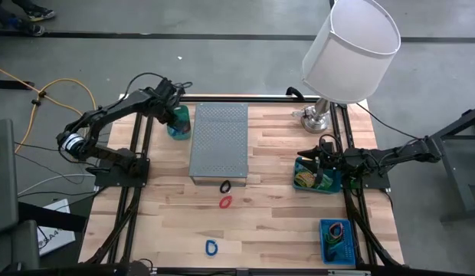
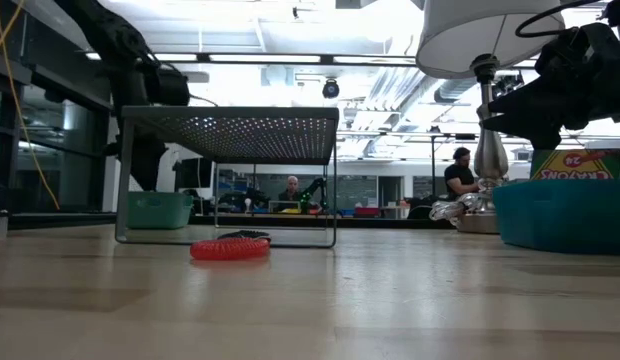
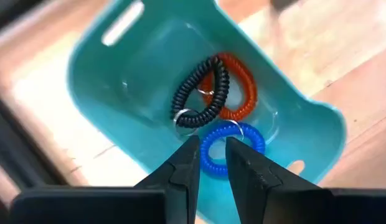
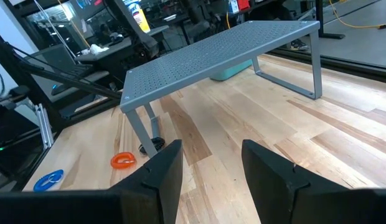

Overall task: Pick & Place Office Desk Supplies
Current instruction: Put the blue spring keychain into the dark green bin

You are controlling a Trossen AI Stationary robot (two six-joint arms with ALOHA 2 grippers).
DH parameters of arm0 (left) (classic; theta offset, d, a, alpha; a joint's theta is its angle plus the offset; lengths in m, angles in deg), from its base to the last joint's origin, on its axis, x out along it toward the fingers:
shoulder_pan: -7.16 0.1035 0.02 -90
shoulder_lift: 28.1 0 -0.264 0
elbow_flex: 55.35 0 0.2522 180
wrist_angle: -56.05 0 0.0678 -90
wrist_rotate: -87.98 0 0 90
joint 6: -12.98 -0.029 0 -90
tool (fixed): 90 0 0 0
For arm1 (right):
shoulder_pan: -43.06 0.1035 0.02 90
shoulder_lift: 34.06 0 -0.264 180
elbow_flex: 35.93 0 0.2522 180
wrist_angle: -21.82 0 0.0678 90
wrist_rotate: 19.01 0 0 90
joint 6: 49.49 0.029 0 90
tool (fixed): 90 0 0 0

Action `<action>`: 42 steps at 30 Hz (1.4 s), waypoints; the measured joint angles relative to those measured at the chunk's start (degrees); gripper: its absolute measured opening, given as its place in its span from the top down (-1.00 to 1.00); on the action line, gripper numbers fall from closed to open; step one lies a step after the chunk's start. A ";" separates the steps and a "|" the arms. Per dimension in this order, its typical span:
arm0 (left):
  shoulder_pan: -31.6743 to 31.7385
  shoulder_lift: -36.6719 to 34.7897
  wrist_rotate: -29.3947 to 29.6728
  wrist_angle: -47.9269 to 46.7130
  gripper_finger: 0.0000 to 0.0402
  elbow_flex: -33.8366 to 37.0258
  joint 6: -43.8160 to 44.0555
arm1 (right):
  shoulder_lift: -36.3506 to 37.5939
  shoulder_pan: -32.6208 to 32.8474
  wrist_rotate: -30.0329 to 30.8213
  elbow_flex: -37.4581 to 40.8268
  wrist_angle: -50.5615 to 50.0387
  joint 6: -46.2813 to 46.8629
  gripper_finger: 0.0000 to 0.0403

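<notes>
My left gripper [image 3: 211, 144] hovers open over a teal bin [image 3: 106, 93] at the table's far left [image 1: 178, 123], fingers pointing down. On the bin's floor lie a black coil band [image 3: 202, 93], an orange-red one [image 3: 243, 87] and a blue one [image 3: 233, 149]; the blue one is right below the fingertips, untouched. On the bare table lie another black band [image 1: 225, 186], a red one [image 1: 225, 202] and a blue one [image 1: 211, 247]. My right gripper [image 4: 211, 168] waits open at the right, above a teal bin [image 1: 314, 178] with yellow-green packets.
A grey perforated metal stand [image 1: 219, 142] fills the table's middle beside the left bin. A lamp with a white shade [image 1: 348, 46] stands at the far right. A blue tray [image 1: 339, 241] with small items sits at the near right. People sit in the room behind.
</notes>
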 joint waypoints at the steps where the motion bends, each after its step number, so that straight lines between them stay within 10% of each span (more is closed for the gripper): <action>1: 0.17 -1.07 0.04 -0.11 0.63 -0.16 -0.14 | 0.00 0.00 0.00 0.00 0.01 0.00 0.24; 20: -4.84 -16.60 -1.54 0.22 0.63 -0.60 0.65 | 0.00 0.00 0.00 0.00 0.01 0.00 0.24; 30: -24.22 -20.58 -0.46 1.40 0.63 -0.60 6.70 | 0.00 0.00 -0.01 0.00 -0.01 0.00 0.24; 42: -52.71 -20.85 14.13 5.38 0.63 -0.60 14.23 | 0.00 0.00 -0.02 0.00 0.00 0.00 0.24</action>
